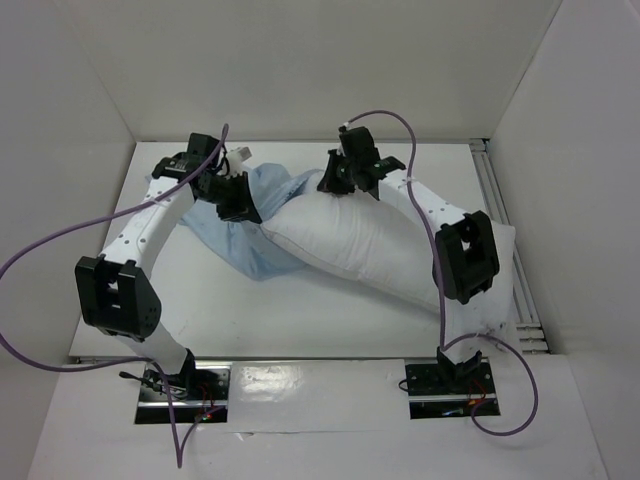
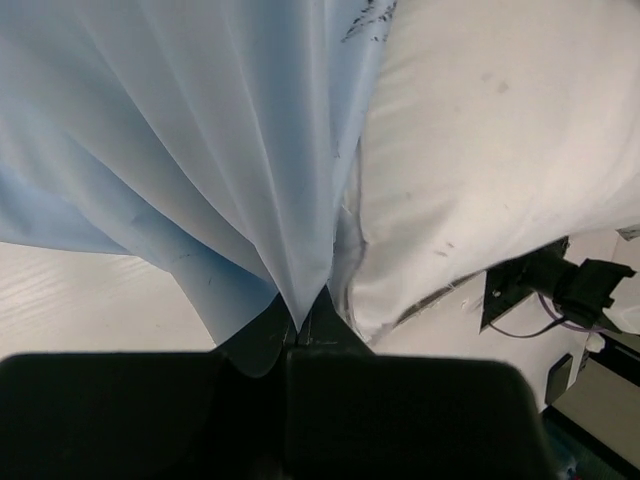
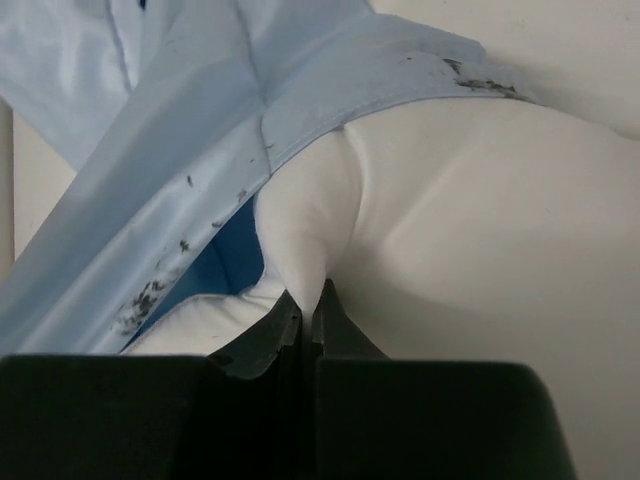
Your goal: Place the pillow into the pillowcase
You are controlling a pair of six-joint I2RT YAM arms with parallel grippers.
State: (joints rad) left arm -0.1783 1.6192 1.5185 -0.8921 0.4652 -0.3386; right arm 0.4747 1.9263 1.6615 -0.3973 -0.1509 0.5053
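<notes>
The plump white pillow [image 1: 370, 245] lies slantwise across the table, its far left end against the limp light blue pillowcase [image 1: 262, 215]. My left gripper [image 1: 240, 207] is shut on a pinch of the pillowcase [image 2: 220, 150], with the pillow [image 2: 500, 160] bulging just to its right. My right gripper [image 1: 333, 182] is shut on a fold of the pillow [image 3: 310, 240] at its far end. There the pillowcase's hem [image 3: 300, 110] drapes over the pillow's top, and dark blue inside of the sack shows beside the pinched fold.
White walls close in the table on the left, back and right. A slotted rail [image 1: 505, 235] runs along the right edge. The pillow's far right corner hangs over that side. Purple cables loop from both arms.
</notes>
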